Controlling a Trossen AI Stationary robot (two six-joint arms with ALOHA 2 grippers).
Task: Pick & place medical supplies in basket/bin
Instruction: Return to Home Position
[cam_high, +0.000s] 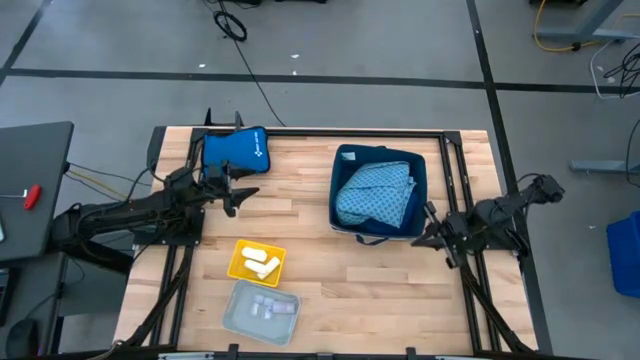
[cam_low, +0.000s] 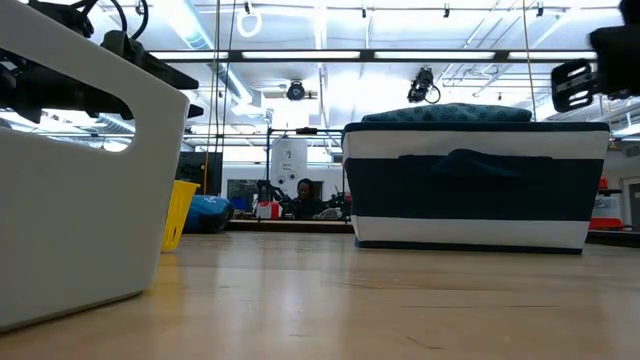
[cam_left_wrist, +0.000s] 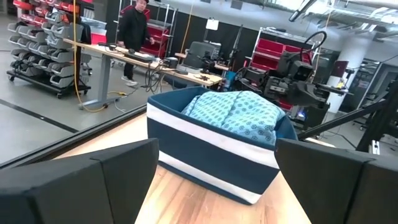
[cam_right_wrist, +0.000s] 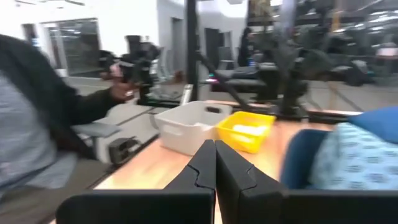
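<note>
supplies look sorted: the teal patterned cloth (cam_high: 375, 195) lies in the blue bin (cam_high: 345, 155), white tubes (cam_high: 258, 265) in the yellow tray (cam_high: 240, 252), vials (cam_high: 268, 306) in the gray bin (cam_high: 235, 318). left gripper (cam_high: 243, 188), fingers spread wide and empty, hovers well left of the blue bin; right gripper (cam_right_wrist: 215, 155), fingers pressed together, sits beside its right wall. for homing, i'd draw the right arm clear of that wall first, then fold both in slowly
</note>
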